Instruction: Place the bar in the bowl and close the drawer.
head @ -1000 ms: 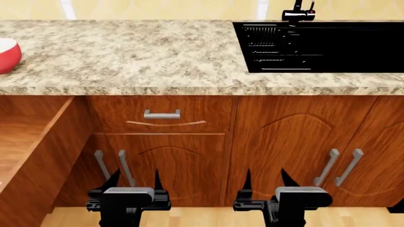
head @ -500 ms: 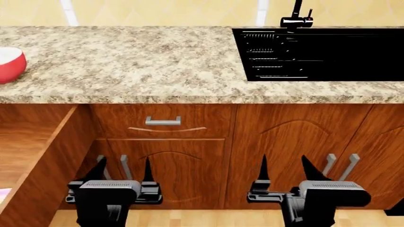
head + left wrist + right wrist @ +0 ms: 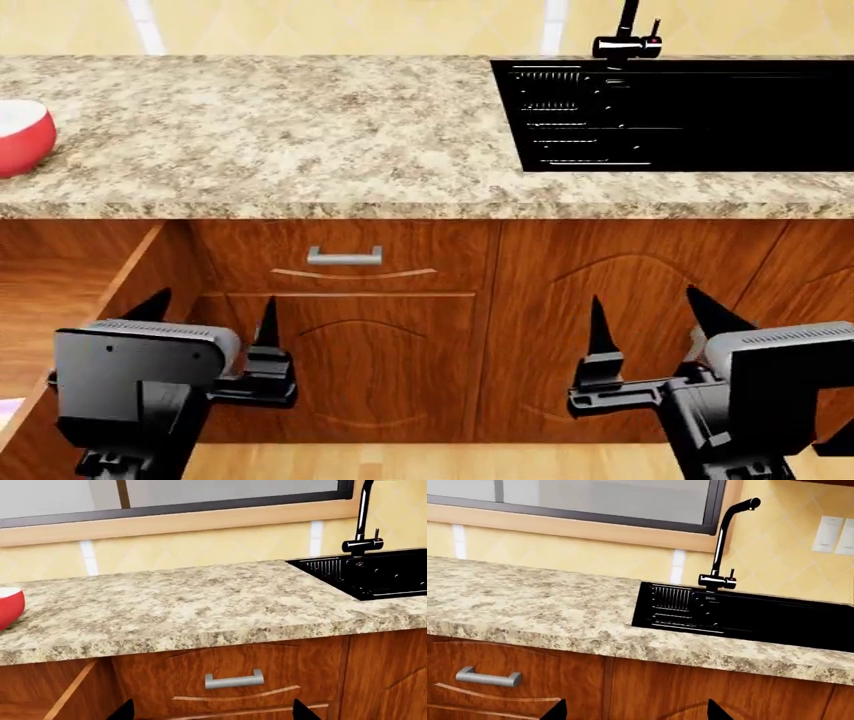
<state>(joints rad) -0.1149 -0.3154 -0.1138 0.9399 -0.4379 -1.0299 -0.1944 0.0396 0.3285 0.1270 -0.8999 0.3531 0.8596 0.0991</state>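
The red bowl, white inside, stands on the counter at the far left; it also shows in the left wrist view. The big reddish-brown drawer is pulled open at the lower left. A pale pink sliver of the bar shows inside it, cut off by the view's edge. My left gripper is open and empty, beside the drawer's side wall, in front of the cabinet. My right gripper is open and empty, in front of the cabinet door below the sink. Both sets of fingertips show wide apart in the wrist views.
A speckled granite counter runs across the view. A black sink with a black tap lies at the right. A smaller shut drawer with a silver bar handle sits below the counter, with cabinet doors under it.
Both grippers have risen and spread outward, the left toward the open drawer, the right further right. The head view shifted slightly, so the bowl and the pink sliver show a little more.
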